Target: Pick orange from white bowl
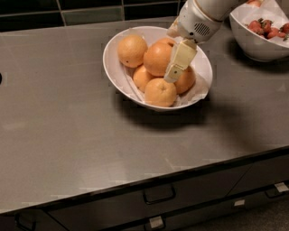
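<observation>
The gripper (178,63), low over the right half of the white bowl (113,58), covers the right flank of the orange (156,57) and part of a smaller orange (187,80) to its right. Another fruit (166,41) at the bowl's far side shows only as a sliver. The arm (203,13) runs out at the top edge. A second bowl (253,45), far right, is cropped by the top and right edges, its reddish contents (264,28) recognisable as strawberries. A dark shape (1,79) is cut by the left edge, the drawers (158,198) by the near edge.
</observation>
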Robot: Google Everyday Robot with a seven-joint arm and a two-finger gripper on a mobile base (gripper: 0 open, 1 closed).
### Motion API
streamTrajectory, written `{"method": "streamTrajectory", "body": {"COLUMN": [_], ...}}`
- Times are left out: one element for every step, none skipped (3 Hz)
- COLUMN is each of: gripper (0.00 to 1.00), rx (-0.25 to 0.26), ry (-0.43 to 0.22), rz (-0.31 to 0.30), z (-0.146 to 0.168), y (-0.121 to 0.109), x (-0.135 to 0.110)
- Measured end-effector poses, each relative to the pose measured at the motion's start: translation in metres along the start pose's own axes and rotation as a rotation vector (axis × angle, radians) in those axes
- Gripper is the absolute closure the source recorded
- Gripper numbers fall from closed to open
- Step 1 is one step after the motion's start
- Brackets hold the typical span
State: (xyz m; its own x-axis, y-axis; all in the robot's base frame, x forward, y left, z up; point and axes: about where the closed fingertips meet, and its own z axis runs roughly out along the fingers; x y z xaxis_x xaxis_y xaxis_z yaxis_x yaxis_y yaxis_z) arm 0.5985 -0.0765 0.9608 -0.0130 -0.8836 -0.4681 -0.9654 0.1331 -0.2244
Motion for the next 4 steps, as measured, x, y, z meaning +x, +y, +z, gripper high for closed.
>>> {"method": "streamTrajectory", "body": {"gripper": [0.09,0.1,0.11,0.19], "rx": [0.03,0.047,0.047,0.051], "ry": [0.006,0.012,0.012,0.014], "rz": [0.046,0.075,0.075,0.071], "z": [0.005,0.015,0.015,0.018], "y": [-0.001,-0.004,-0.004,-0.007], "x": [0.003,0.001,0.001,-0.004]}}
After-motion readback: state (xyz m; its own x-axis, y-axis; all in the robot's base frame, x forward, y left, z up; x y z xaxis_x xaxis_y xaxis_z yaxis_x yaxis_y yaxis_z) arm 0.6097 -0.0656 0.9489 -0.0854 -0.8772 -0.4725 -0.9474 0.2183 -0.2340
